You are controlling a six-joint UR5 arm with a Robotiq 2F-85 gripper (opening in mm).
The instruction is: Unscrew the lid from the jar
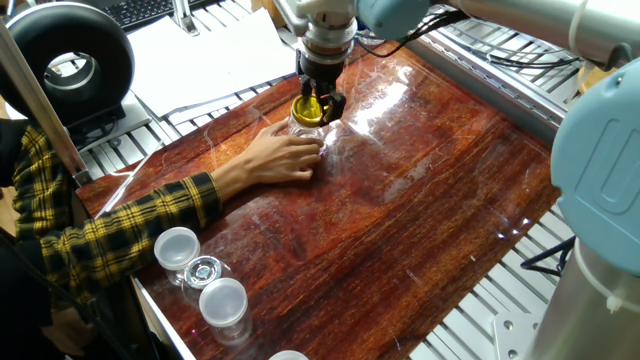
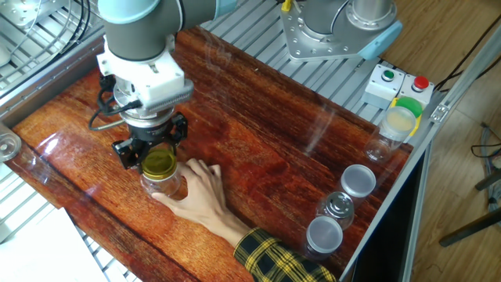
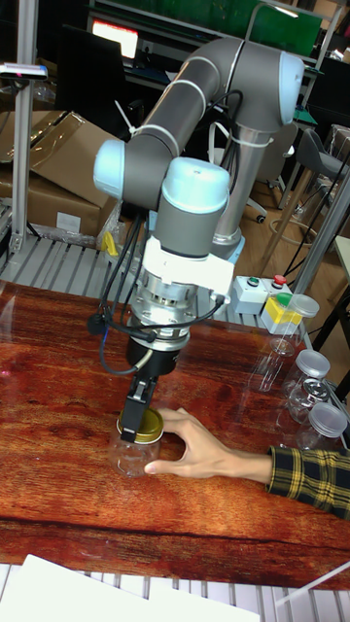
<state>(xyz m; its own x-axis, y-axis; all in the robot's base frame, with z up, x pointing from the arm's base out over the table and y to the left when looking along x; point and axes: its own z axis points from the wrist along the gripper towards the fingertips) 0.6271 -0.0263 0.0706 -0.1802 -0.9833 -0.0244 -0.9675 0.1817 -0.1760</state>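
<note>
The jar (image 1: 310, 127) (image 2: 167, 186) (image 3: 129, 455) is small clear glass and stands upright on the wooden table (image 1: 420, 210), at its far side. A person's hand (image 1: 280, 157) (image 2: 200, 192) (image 3: 201, 450) wraps around the jar from one side and steadies it. The yellow-gold lid (image 1: 307, 110) (image 2: 159, 163) (image 3: 142, 427) sits on the jar's neck. My gripper (image 1: 320, 103) (image 2: 155, 150) (image 3: 139, 406) comes straight down onto the lid, one finger on each side of it, shut on its rim.
Clear cups with white caps (image 1: 177, 247) (image 2: 358, 180) (image 3: 313, 364) cluster at one table corner beside the person's plaid sleeve (image 1: 120, 220). A button box (image 2: 395, 82) and a green-lidded container (image 2: 401, 117) sit off the table. The robot base (image 2: 337, 27) stands behind.
</note>
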